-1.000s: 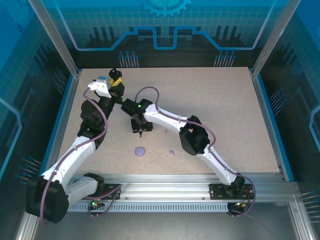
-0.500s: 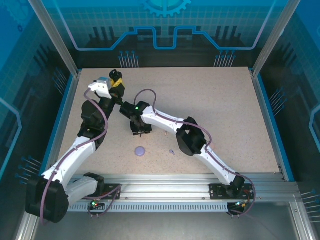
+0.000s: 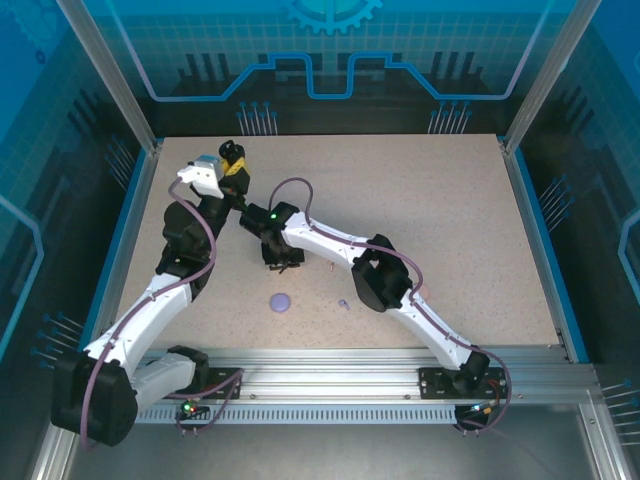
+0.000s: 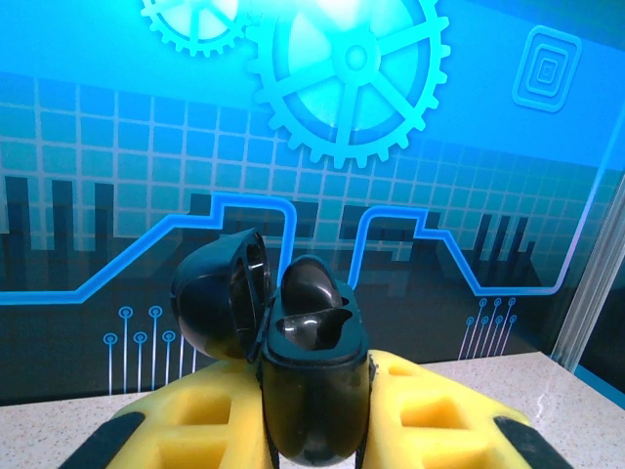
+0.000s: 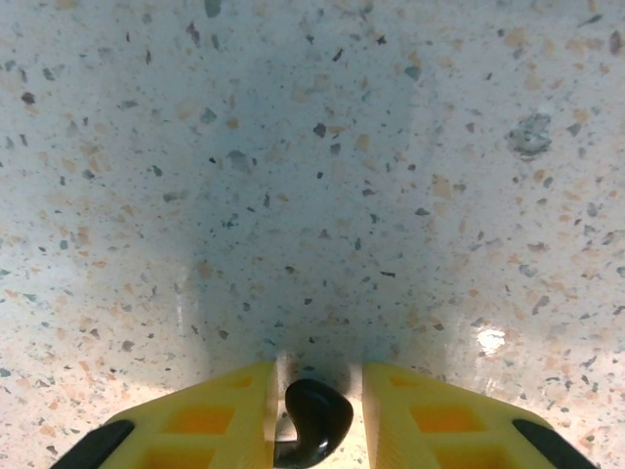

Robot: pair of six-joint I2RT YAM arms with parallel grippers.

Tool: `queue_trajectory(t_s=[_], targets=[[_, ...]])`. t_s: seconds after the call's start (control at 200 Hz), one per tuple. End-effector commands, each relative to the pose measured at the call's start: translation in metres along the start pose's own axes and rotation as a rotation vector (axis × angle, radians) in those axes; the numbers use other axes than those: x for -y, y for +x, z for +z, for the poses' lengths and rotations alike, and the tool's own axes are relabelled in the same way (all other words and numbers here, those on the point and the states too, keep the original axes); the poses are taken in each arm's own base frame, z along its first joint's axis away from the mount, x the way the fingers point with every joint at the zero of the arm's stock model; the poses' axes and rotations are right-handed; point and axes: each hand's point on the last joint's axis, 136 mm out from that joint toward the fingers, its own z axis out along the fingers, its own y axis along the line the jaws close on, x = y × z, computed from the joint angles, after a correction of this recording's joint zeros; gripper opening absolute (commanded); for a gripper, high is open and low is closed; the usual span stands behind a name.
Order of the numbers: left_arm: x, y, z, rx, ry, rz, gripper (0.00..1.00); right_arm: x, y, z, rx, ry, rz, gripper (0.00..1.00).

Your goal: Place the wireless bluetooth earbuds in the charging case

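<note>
My left gripper [image 4: 314,376] is raised at the back left [image 3: 232,160], shut on an open black charging case [image 4: 311,391]. Its lid [image 4: 220,298] hangs open to the left. One black earbud [image 4: 317,283] sits in the far slot, and the near slot [image 4: 311,327] is bare. My right gripper [image 5: 317,376] points down close over the table [image 3: 281,262], with a black earbud [image 5: 314,420] lying between its open yellow fingers [image 5: 210,415]. A pinkish-beige earbud [image 3: 331,266] and a lilac earbud [image 3: 343,303] lie on the table.
A round lilac case [image 3: 280,301] lies shut on the speckled table [image 3: 450,220], in front of my right gripper. Blue walls and aluminium posts ring the table. The right arm's elbow [image 3: 378,283] hangs beside the lilac earbud.
My right gripper and forearm have shifted slightly left, toward the left arm. The left gripper with the black case has stayed put.
</note>
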Motion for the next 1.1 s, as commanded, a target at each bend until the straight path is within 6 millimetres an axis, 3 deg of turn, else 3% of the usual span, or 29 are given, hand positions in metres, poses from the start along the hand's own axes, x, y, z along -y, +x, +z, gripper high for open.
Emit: queue_trajectory(t_s=[0.0, 0.35, 0.465, 0.73, 1.095], targets=[[0.000, -0.009, -0.004, 0.037, 0.008, 0.006, 0.00, -0.008, 0.013, 0.014, -0.035, 0.001, -0.003, 0.26], [0.001, -0.009, -0.003, 0.035, 0.014, 0.000, 0.00, -0.008, 0.013, 0.006, -0.037, -0.006, 0.009, 0.32], [0.001, -0.009, -0.003, 0.036, 0.015, -0.001, 0.00, -0.005, 0.016, 0.004, -0.044, 0.008, 0.029, 0.38], [0.002, -0.010, -0.002, 0.038, 0.022, -0.006, 0.00, -0.003, 0.025, -0.001, -0.057, 0.007, 0.107, 0.38], [0.003, -0.013, -0.003, 0.045, 0.025, -0.005, 0.00, 0.006, 0.028, -0.011, -0.038, 0.045, 0.086, 0.37]])
